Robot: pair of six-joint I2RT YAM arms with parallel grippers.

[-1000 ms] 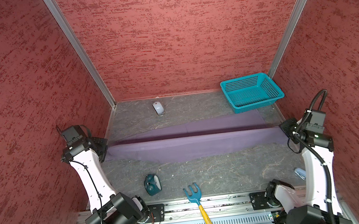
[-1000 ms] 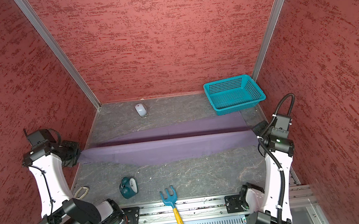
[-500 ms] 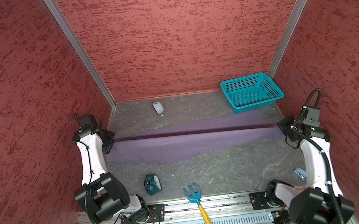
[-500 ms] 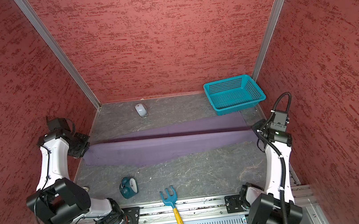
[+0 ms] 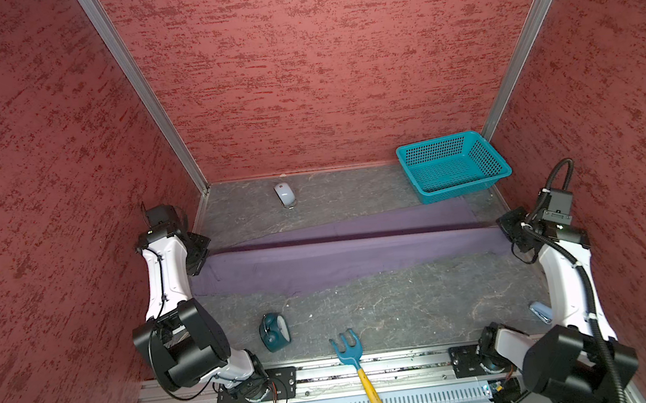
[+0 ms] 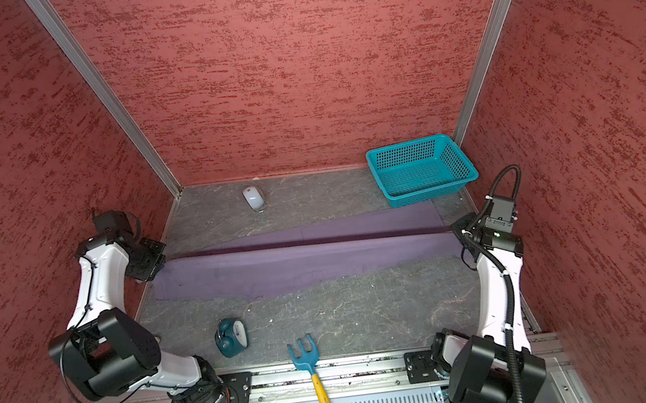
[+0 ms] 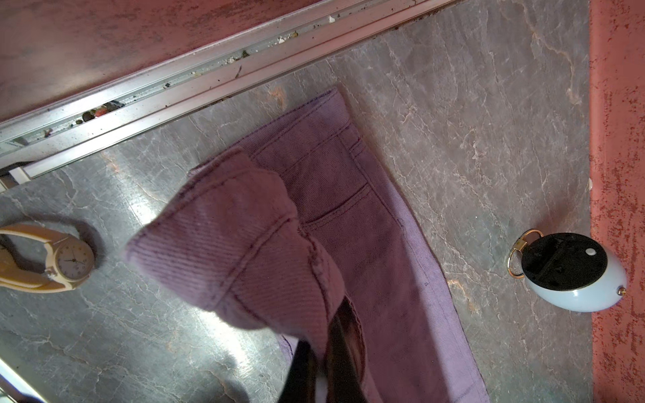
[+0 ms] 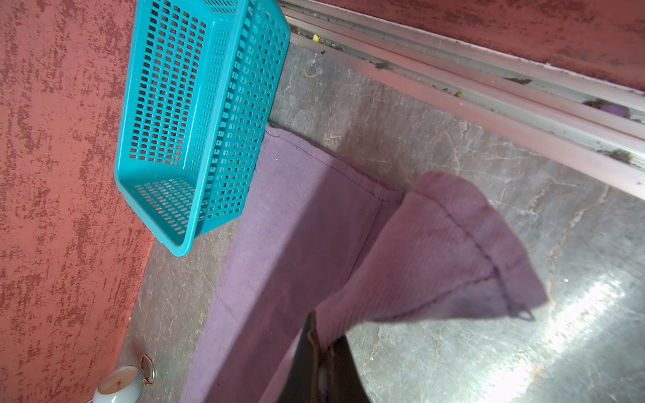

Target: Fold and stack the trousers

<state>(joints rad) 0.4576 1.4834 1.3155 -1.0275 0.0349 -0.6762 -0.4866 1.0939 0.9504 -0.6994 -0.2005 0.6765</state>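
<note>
Trousers held taut at both ends, mid lengthwise fold

The trousers [image 5: 340,250] span the surface [image 5: 389,311], far edge just beside the teal basket [image 5: 450,161]. The left end effector [image 7: 328,335] is pinched tight on the waist end and the right end effector [image 8: 324,331] on a leg hem, both raised. Likely best: move both together, with even tension, edges aligned, clear of the basket.
</note>
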